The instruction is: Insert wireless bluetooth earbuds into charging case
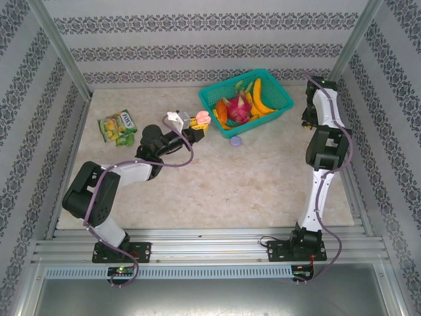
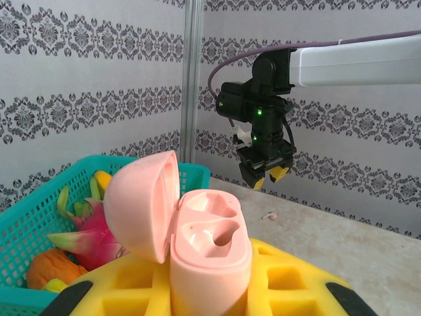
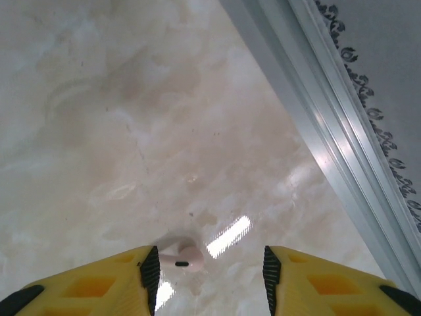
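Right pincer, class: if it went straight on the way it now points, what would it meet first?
Probably the pink earbud lying on the table, just ahead between the right pincer's open fingers. Depth is unclear, so it may touch the table first.

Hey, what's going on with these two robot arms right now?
The left gripper holds an open pink charging case beside the teal basket of fruit. Both of the case's slots are empty. The right gripper hangs open low over the table near its right edge, with a pale pink earbud lying between its fingers, not yet picked up. A purple case sits on the table by the basket.
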Controlling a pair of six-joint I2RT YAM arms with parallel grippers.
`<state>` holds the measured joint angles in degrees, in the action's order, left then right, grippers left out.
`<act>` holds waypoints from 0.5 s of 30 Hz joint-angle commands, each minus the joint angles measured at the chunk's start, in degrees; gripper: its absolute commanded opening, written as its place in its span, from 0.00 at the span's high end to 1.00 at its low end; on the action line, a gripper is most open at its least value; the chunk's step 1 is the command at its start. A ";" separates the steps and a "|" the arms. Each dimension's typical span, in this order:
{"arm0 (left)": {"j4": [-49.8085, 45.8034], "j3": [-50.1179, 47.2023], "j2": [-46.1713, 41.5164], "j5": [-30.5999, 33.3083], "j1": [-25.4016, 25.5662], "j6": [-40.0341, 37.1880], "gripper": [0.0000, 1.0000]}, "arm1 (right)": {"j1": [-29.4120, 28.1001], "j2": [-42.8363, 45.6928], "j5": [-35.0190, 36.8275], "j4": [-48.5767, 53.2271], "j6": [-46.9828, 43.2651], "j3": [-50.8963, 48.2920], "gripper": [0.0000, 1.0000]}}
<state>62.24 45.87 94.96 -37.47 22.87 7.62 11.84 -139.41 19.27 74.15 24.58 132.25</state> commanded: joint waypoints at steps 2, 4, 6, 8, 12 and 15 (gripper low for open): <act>4.44 1.85 1.33 -1.20 0.42 1.07 1.00 | 0.19 0.77 1.33 2.81 -1.69 -3.75 0.51; 4.67 1.70 1.15 -1.28 0.48 1.39 1.00 | 0.58 2.33 0.63 1.11 -1.46 -7.89 0.51; 4.76 1.45 0.78 -1.36 0.42 1.51 1.00 | 0.98 4.32 0.57 -1.16 -1.47 -12.18 0.52; 4.67 1.33 0.48 -1.41 0.46 1.44 1.00 | 1.49 5.81 0.58 -3.20 -1.53 -16.02 0.52; 4.03 1.57 -0.16 -1.73 0.42 1.51 1.00 | 2.38 7.53 1.28 -6.37 -1.86 -20.38 0.54; 3.77 1.56 -0.54 -1.87 0.42 1.76 1.00 | 2.56 8.01 1.22 -7.60 -1.64 -20.76 0.54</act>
<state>62.87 46.15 96.16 -37.58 22.87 8.08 13.85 -133.10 19.70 69.01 23.55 112.40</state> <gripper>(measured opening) 0.226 0.466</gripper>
